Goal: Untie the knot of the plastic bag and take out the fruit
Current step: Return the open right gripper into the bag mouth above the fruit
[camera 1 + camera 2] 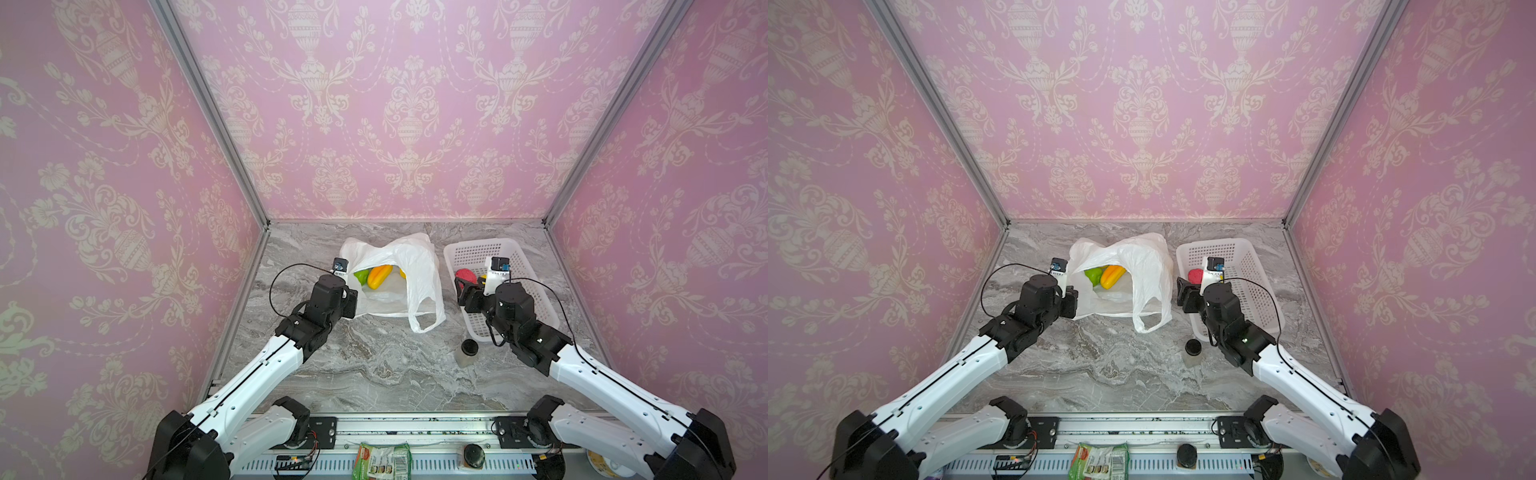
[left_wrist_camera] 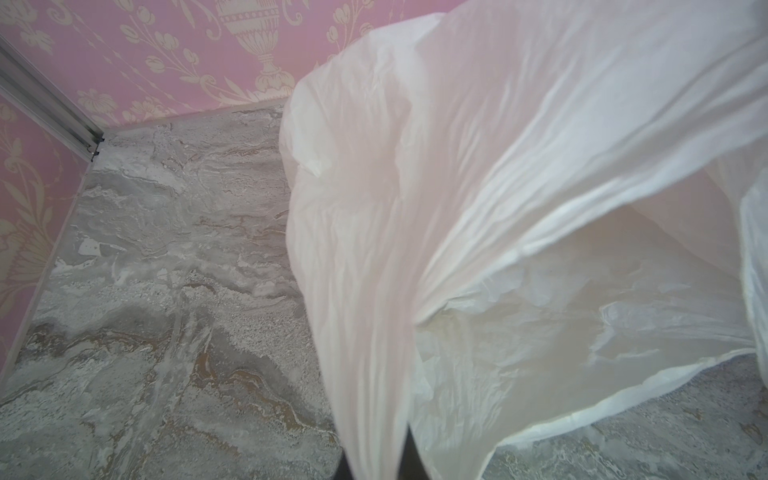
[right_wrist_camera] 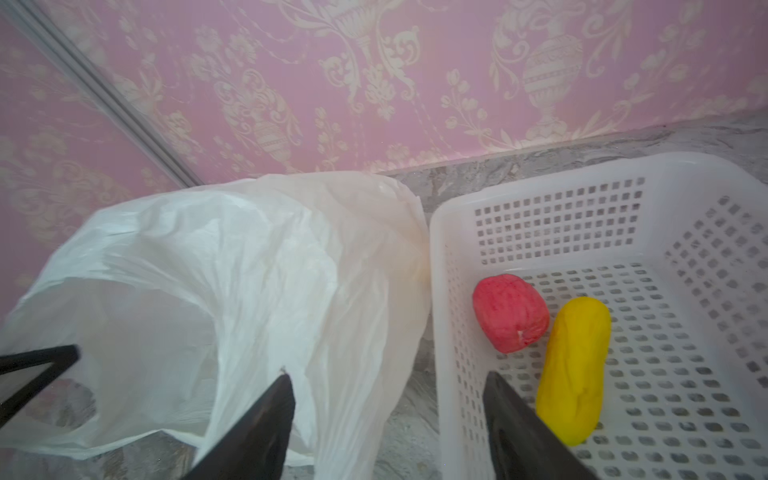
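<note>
Plastic bag (image 2: 519, 174) inside left hand (image 2: 380, 465)

Grey marbled tabletop (image 1: 374, 374) underfoot of it all, pink wallpaper (image 1: 407, 104) with cream urns climbing three sides, aluminium posts (image 1: 208, 104) in the back corners. Out at two o'clock sits a white perforated basket (image 1: 473, 255), long side running front to back. Just off its near corner, at four o'clock, a small clear jar with a black lid (image 1: 468, 351), apart from the basket. Down at six o'clock, off the marble, a green snack packet (image 1: 382, 461) lies on the slotted rail; a black round cap (image 1: 473, 455) sits at five.
</note>
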`<state>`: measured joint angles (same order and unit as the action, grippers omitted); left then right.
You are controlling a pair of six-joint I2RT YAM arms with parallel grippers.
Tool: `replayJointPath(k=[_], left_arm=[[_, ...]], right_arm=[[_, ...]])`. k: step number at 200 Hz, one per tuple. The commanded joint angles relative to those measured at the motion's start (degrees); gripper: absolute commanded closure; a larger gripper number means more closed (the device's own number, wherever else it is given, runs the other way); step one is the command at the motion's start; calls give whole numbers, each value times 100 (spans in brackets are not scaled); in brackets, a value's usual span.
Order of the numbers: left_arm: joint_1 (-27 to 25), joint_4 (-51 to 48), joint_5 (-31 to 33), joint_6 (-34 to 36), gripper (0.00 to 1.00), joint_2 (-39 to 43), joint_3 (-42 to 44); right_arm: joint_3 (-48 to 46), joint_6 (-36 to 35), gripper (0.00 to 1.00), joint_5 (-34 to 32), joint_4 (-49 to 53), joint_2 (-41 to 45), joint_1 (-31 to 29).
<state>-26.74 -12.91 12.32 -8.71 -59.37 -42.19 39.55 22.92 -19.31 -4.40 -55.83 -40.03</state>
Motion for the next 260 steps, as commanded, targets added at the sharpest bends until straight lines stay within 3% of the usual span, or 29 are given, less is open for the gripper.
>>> replayJointPath(k=[1,25,58,81,99,134,171,194,228,260], left_arm=[[20,-52,45,-83,100,0,-156],[20,-25,58,-83,100,22,-127],[20,-45,56,-88,100,14,-122],[20,-18,31,-91,100,79,-105],[20,3,29,-98,100,93,-82],[20,-35,18,-105,100,129,-85],[20,68,-88,-104,100,317,-16],[20,64,-132,-103,100,305,-16],[20,65,-125,-89,100,295,-17],[20,67,-143,-89,100,225,-16]], right_arm=[[526,-975,31,-660,-135,-283,-1015],[1051,-1568,33,-826,-470,-1187,-2170],[1417,-1334,40,-667,-1141,-2342,-2725],[1508,-668,48,-645,-1500,-3011,-2729],[1696,-362,51,-1022,-1368,-3476,-2691],[1747,447,60,-876,-1203,-4021,-2191],[1979,774,60,-978,-678,-4550,-1697],[2242,717,53,-867,-513,-4926,-1556],[2725,617,26,-576,-198,-5479,-1557],[3071,655,18,-201,-436,-5924,-1642]])
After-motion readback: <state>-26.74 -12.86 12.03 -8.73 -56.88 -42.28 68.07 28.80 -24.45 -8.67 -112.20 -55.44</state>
